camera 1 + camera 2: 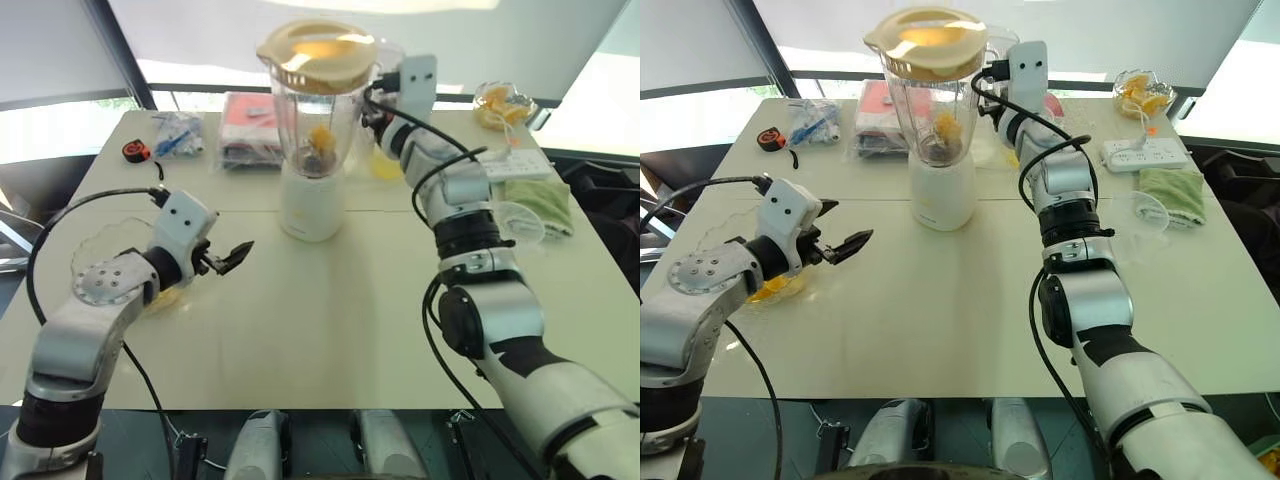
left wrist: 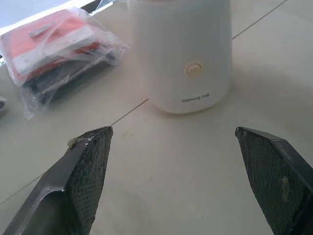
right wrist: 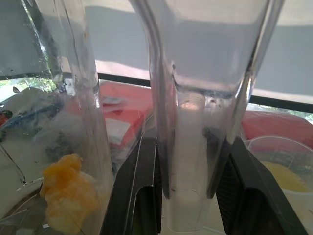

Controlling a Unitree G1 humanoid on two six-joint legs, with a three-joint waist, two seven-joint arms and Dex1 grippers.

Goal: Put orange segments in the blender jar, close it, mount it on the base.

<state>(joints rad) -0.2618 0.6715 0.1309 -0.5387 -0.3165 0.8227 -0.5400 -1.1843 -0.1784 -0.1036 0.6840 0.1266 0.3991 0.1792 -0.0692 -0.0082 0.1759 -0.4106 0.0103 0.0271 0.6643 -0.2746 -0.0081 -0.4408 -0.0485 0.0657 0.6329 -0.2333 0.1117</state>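
Note:
The clear blender jar (image 1: pixel 318 120) stands upright with its bottom at the top of the cream-white base (image 1: pixel 312 205) at the table's middle back. A cream lid (image 1: pixel 317 52) covers its mouth. Orange segments (image 1: pixel 320 137) lie low inside the jar, near the blade. My right gripper (image 1: pixel 378 100) is shut on the jar's side handle (image 3: pixel 193 147), one black finger on each side of it. The orange segments (image 3: pixel 68 191) show through the jar wall beside it. My left gripper (image 1: pixel 232 258) hangs open over the table, left of the base (image 2: pixel 183 54) and apart from it, holding nothing.
A shallow glass dish (image 1: pixel 100 245) with orange pieces sits under my left arm. A measuring cup of pale yellow liquid (image 3: pixel 279 171) stands behind the jar. Bagged red packets (image 1: pixel 250 128) lie back left. A bowl of fruit (image 1: pixel 503 103), power strip (image 1: pixel 515 165) and green cloth (image 1: pixel 545 200) are at right.

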